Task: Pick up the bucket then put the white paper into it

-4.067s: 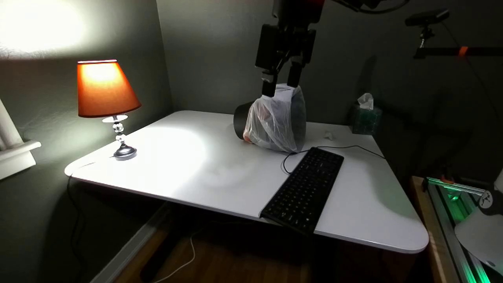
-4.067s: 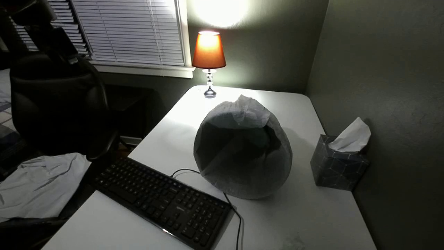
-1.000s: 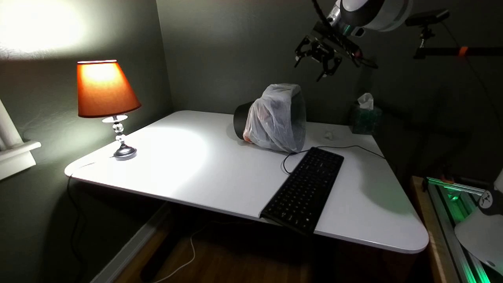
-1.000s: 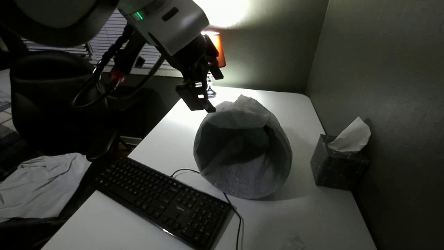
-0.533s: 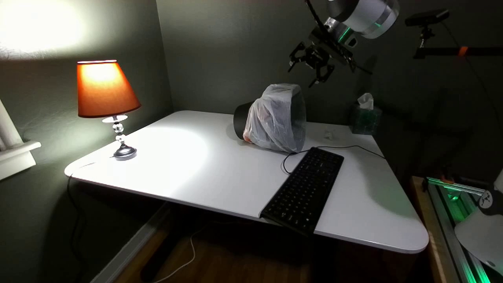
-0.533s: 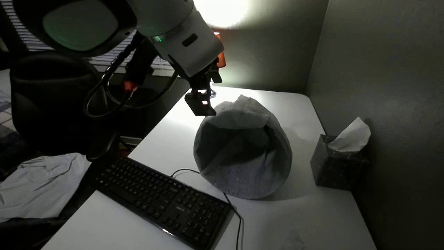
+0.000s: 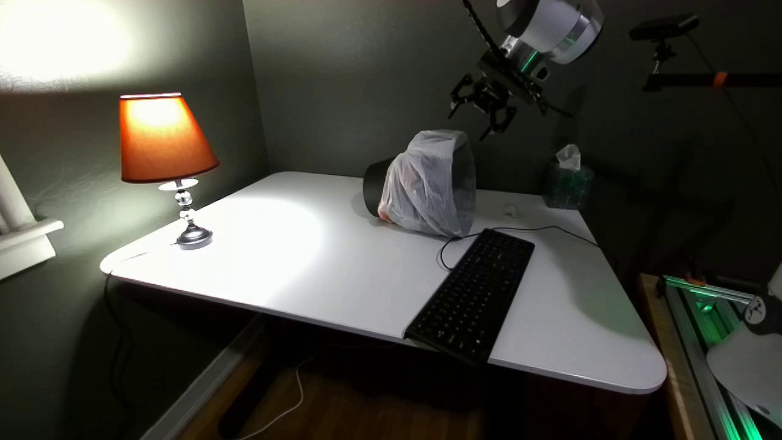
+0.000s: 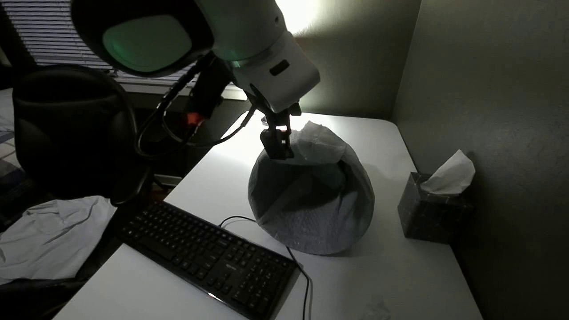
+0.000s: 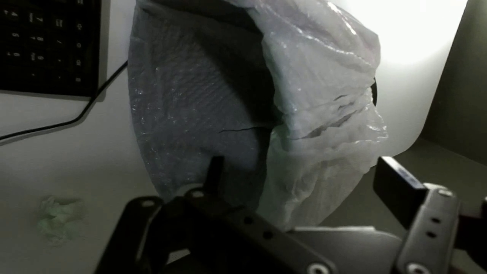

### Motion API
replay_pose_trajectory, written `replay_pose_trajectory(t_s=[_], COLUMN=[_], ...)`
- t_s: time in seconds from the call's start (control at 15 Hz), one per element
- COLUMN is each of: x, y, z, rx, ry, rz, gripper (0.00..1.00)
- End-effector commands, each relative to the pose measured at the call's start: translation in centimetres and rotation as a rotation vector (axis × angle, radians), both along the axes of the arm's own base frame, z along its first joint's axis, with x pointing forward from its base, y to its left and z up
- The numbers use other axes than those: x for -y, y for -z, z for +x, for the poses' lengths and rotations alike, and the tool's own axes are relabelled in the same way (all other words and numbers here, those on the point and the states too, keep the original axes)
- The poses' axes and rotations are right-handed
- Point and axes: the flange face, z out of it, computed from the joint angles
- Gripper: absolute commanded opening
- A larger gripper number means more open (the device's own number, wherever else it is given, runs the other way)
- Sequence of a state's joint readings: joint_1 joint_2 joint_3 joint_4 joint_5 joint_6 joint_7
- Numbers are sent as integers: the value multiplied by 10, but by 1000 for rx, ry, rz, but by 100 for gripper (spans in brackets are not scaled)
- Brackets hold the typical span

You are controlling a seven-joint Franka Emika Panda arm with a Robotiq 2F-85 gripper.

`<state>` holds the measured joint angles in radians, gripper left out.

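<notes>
The bucket, a dark bin lined with a crinkly white bag, lies on its side on the white desk in both exterior views [image 7: 421,183] [image 8: 315,222]. Its mouth faces the keyboard's cable end. In the wrist view the bag [image 9: 323,87] fills the middle. My gripper [image 7: 468,126] is open and empty, above the bucket's mouth; in the wrist view its fingers [image 9: 304,177] stand apart with the bag beyond them. I cannot tell if they touch it. A small crumpled white paper [image 7: 511,211] lies on the desk beyond the mouth; it also shows in the wrist view [image 9: 61,219].
A black keyboard [image 7: 476,293] with its cable lies beside the bucket and overhangs the desk edge. A tissue box [image 8: 435,213] stands by the wall. An orange lamp [image 7: 162,143] stands at the desk's far corner. A dark chair [image 8: 71,133] is beside the desk.
My arm has swung round and come down. In the last second the open gripper has moved closer to the bucket's upper rim. The bucket and paper have not moved.
</notes>
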<state>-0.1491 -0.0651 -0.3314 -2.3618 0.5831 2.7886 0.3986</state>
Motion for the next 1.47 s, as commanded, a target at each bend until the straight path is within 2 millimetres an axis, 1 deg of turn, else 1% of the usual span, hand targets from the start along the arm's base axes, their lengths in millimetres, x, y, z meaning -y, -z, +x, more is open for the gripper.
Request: replay_pose_trajectory(t_s=[0.0, 0.33, 0.6, 0.73, 0.8, 0.87, 1.07, 1.33, 1.4], x=[14, 24, 36, 43, 47, 50, 60, 69, 71], y=[11, 16, 21, 25, 26, 27, 28, 29, 28], z=[13, 31, 40, 43, 44, 44, 44, 45, 45], rx=[-23, -27, -32, -38, -42, -43, -50, -59, -56], ry=[-8, -46, -59, -63, -64, -68, -73, -72, -70], rz=[37, 66, 97, 118, 127, 138, 159, 171, 171], gripper=[100, 100, 100, 87, 68, 58, 35, 5, 1])
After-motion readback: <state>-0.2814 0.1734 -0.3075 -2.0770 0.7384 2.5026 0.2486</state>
